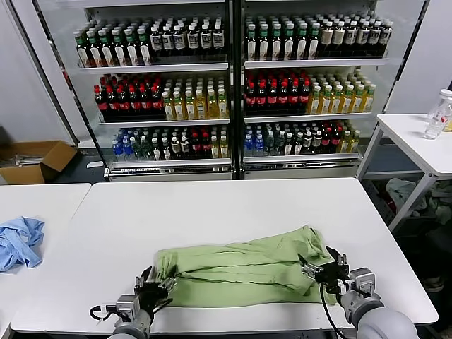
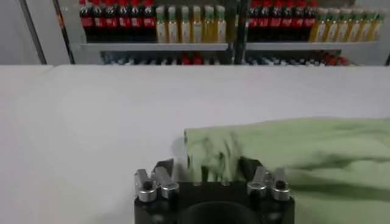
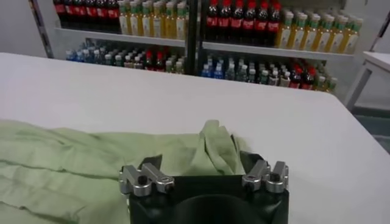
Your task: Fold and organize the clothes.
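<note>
The light green shirt [image 1: 240, 268] lies bunched in a long strip across the near part of the white table [image 1: 226, 212]. Its collar, buttons and chest print are hidden in the folds. My left gripper [image 1: 157, 282] is at the strip's left end. In the left wrist view it [image 2: 207, 164] is open, with the shirt's [image 2: 304, 146] rumpled end between the fingers. My right gripper [image 1: 318, 267] is at the strip's right end. In the right wrist view it [image 3: 201, 159] is open, with a raised fold of the shirt [image 3: 73, 158] between the fingers.
A light blue garment [image 1: 20, 241] lies on the adjoining table at the left. A glass-door cooler [image 1: 233, 85] full of bottles stands behind. A cardboard box [image 1: 35, 159] sits on the floor at the left. A side table with a bottle [image 1: 439, 113] stands at the right.
</note>
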`<state>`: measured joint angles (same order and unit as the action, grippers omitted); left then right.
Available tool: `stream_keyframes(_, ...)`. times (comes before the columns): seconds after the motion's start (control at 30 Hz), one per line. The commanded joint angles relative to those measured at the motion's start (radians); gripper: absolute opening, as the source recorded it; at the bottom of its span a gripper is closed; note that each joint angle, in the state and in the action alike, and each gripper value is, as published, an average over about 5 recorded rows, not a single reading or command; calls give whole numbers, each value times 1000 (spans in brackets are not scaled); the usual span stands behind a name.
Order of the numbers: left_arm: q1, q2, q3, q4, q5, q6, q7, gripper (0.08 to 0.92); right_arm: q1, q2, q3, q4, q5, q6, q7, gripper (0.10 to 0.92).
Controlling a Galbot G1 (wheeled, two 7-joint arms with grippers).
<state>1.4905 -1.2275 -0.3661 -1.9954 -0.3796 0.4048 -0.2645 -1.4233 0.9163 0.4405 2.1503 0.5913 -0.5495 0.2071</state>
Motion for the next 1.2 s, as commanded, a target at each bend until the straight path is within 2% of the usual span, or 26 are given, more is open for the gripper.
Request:
stream_keyframes(0.03,19,-26,-15,32,-49,37,38,616,27,-8,-15,-1,17,2,4,822)
stream_keyframes(0.33,26,26,-120,11,-199,7,94,356,40,-27,2,7,70,9,15,823)
stream_keyframes(0.4,23,68,-182,9,-245,5,95,304,48,-30,3,4,74,11,16,823)
stream_keyframes(0.63,15,281,-455,29,-413,10,93,120,70,-29,1,-9,112,15,21,823)
stream_keyframes(0.8,-4,354,-610,49,-550,19,80,103,69,-29,4,-7,110,21,20,823)
stream_keyframes(0.87,-13,353,-646,21,-657,29,60,103,68,-29,5,-5,108,22,19,823)
stream_keyframes(0.97,-9,313,-638,-79,-819,37,39,103,69,-28,4,-2,105,23,19,823)
stream_keyframes(1.1,10,194,-518,-234,-948,40,37,103,69,-27,3,0,101,23,19,823)
stream_keyframes(1.2,3,91,-386,-294,-992,49,36,103,67,-30,3,3,98,23,18,823)
